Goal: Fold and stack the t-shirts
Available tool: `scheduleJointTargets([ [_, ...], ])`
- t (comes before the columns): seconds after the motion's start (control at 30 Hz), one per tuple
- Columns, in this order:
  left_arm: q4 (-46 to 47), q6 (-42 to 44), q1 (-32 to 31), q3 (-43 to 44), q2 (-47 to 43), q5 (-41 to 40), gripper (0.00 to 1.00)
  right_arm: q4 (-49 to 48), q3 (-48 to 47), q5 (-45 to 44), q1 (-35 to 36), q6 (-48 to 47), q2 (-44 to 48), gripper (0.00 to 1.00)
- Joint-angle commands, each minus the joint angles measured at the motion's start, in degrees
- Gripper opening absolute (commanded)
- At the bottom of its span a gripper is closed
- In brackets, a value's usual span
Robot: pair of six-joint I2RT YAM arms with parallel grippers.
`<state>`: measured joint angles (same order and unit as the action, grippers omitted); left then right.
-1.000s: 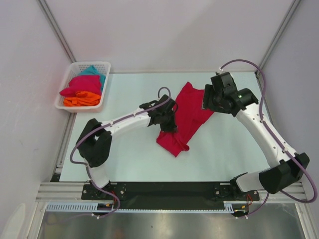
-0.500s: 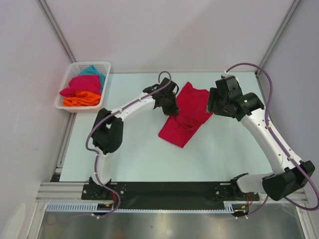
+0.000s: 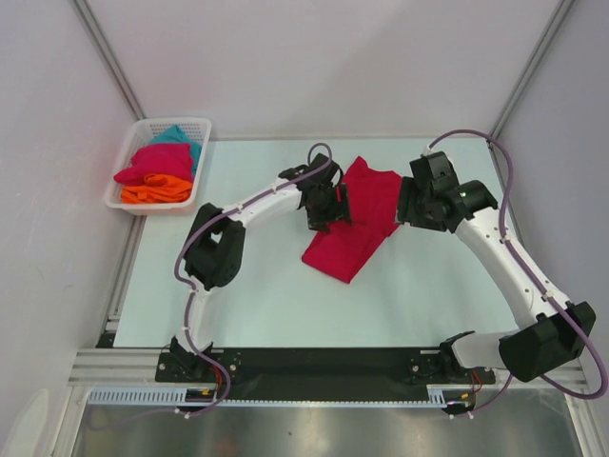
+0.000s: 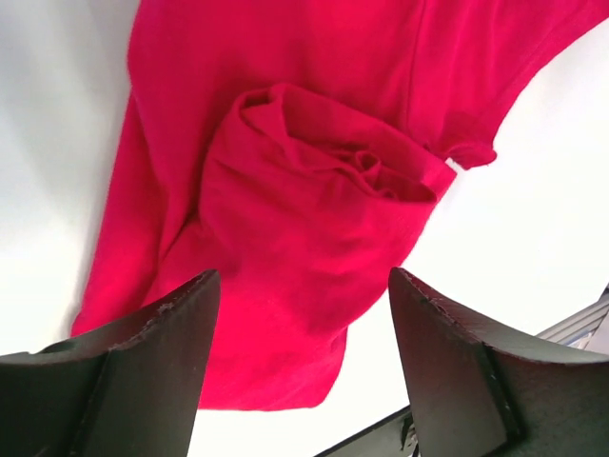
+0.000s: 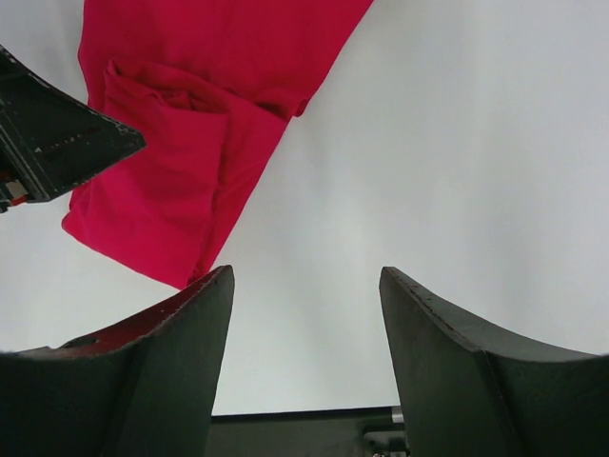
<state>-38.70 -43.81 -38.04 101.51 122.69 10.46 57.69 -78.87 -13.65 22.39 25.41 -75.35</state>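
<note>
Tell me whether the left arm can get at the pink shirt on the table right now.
Probably yes. The left pincer hangs open over the shirt, nothing lies between them, and the right pincer is off to the shirt's other side.

This is a robot lab. Two robot arms [image 3: 495,249] are bolted to a pale table [image 3: 266,305], with plain white walls [image 3: 314,67] and metal frame bars [image 3: 107,57] around.
</note>
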Motion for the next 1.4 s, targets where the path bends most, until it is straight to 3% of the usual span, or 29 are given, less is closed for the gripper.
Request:
scheduleJointTargets([
  [0.0, -0.2, 1.4, 1.0, -2.7, -6.6, -1.7, 0.77, -2.1, 1.4, 1.2, 1.4, 1.0, 0.6, 0.68],
  [0.23, 5.2, 0.4, 1.0, -22.1, -17.3, -3.1, 0.77, -5.2, 6.7, 5.3, 4.2, 3.8, 1.4, 0.68],
  [0.43, 9.0, -1.4, 1.0, -33.3, -22.7, -4.2, 0.77, -9.7, 12.4, 7.3, 7.7, 6.4, 0.2, 0.68],
  [0.73, 11.9, -2.0, 1.0, -36.4, -21.7, -4.4, 0.77, -11.6, 15.1, 6.3, 13.8, 10.0, -1.6, 0.68],
  [1.37, 14.4, -0.9, 3.1, -32.4, -17.0, -3.3, 0.73, -16.7, 14.6, 6.3, 20.0, 13.3, -14.3, 0.67],
])
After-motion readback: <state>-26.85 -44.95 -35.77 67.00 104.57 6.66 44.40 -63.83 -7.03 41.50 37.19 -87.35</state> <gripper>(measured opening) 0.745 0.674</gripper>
